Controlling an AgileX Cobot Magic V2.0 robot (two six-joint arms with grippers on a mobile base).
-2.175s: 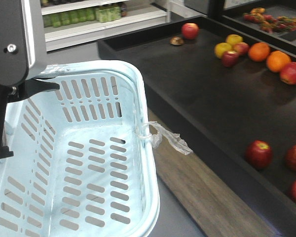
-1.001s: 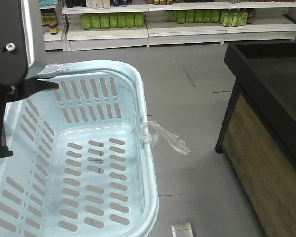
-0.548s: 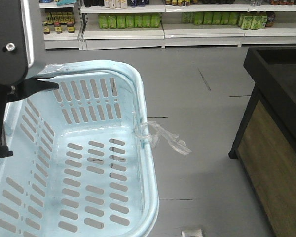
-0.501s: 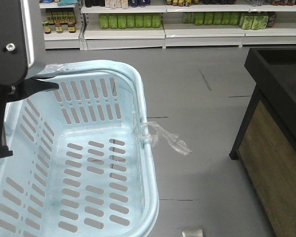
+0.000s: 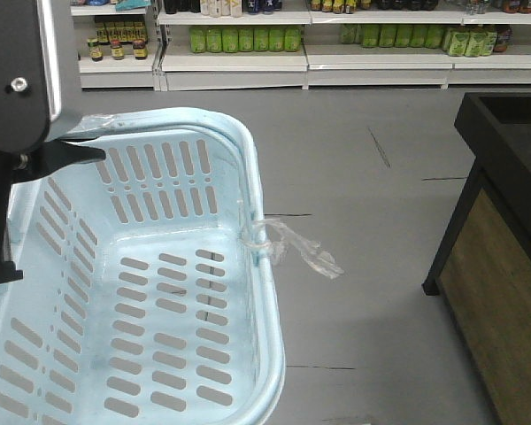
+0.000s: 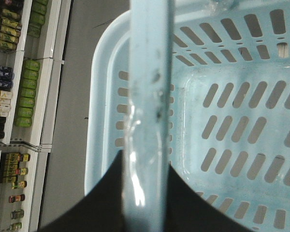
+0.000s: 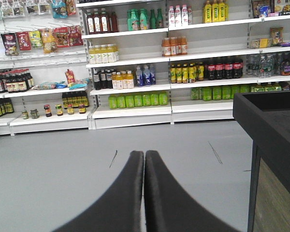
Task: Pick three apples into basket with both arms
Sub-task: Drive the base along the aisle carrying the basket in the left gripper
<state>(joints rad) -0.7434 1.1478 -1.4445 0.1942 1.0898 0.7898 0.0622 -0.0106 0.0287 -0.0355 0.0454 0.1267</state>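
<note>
The pale blue basket (image 5: 258,292) hangs empty at the left of the front view, with a clear plastic strip (image 5: 303,250) tied at its rim. My left arm (image 5: 13,80) rises beside it. In the left wrist view my left gripper (image 6: 146,162) is shut on the basket's handle (image 6: 147,87), which runs up between the jaws above the slotted bottom (image 6: 232,125). My right gripper (image 7: 144,153) is shut with nothing in it, held over bare grey floor. The apples are out of view.
A black display table (image 5: 504,150) with a wooden side stands at the right edge, its corner (image 7: 268,116) close to the right gripper. Store shelves (image 5: 336,44) of bottles (image 7: 135,72) line the far wall. Grey floor (image 5: 363,195) lies between.
The view has swung left, away from the fruit table: the apples and oranges have left the frame and the table has slid to the right edge. The basket hangs the same in my left gripper.
</note>
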